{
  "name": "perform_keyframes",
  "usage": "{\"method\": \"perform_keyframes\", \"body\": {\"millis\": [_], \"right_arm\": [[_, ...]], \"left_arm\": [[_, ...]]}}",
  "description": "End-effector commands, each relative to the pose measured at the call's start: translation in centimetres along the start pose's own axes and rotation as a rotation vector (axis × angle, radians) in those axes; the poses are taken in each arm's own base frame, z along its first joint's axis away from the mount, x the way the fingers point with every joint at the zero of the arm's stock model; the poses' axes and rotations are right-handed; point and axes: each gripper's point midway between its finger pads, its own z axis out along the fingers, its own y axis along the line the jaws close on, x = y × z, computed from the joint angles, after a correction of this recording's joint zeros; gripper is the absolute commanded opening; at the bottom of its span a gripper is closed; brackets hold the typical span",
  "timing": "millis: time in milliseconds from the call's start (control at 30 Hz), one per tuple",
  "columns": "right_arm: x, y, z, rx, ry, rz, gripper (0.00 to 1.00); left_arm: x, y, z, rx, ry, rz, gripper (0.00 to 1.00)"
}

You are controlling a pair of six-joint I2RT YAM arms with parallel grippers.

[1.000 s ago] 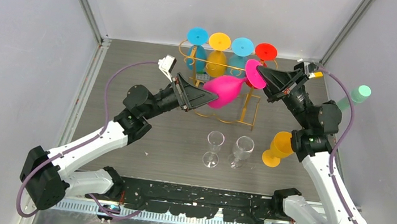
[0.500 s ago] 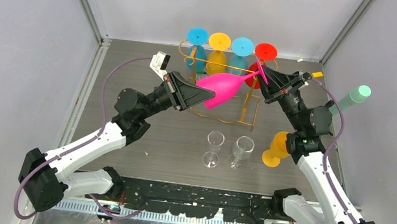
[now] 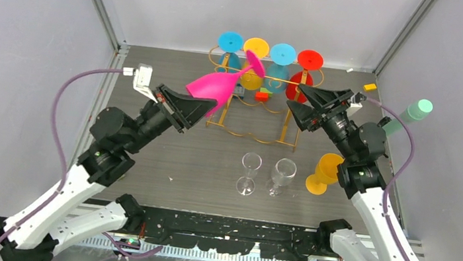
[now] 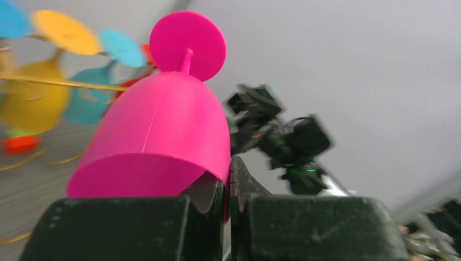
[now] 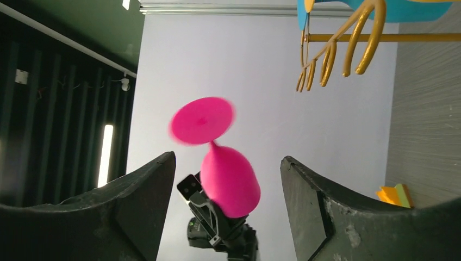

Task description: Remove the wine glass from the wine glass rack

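A pink wine glass (image 3: 211,87) hangs tilted in the air in front of the left end of the gold wire wine glass rack (image 3: 256,135), its foot (image 3: 255,63) pointing up and back. My left gripper (image 3: 200,107) is shut on the bowl's rim, and the left wrist view shows the pink wall (image 4: 163,125) pinched between the jaws of that gripper (image 4: 228,179). My right gripper (image 3: 297,106) stands open by the rack's right end, empty. In the right wrist view, the pink glass (image 5: 228,182) is far beyond this gripper (image 5: 228,157). Several coloured glasses hang on the rack.
Two clear glasses (image 3: 248,172) (image 3: 282,175) stand in front of the rack. An orange glass (image 3: 325,172) sits by the right arm. A green cup (image 3: 415,113) lies at the right wall. Small orange block (image 3: 261,96) under the rack. Rack hooks (image 5: 348,38) show top right.
The left gripper closed on the pink glass's rim and carried it left and up, away from the right arm. The right gripper let go of the foot and opened wide.
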Motion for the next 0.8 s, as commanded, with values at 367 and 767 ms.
{"method": "perform_keyframes", "body": {"millis": [367,767], "right_arm": [[-1.8,0.7,-1.9,0.151,-0.162,-0.31,0.71],[-2.3,-1.1,-2.5,0.22,-0.182,-0.317,0.69]], "left_arm": [[2.0,8.5,-12.8,-0.723,0.511,0.317,0.0],[9.5,12.7,-13.5,-0.874,0.94,0.208,0.0]]}}
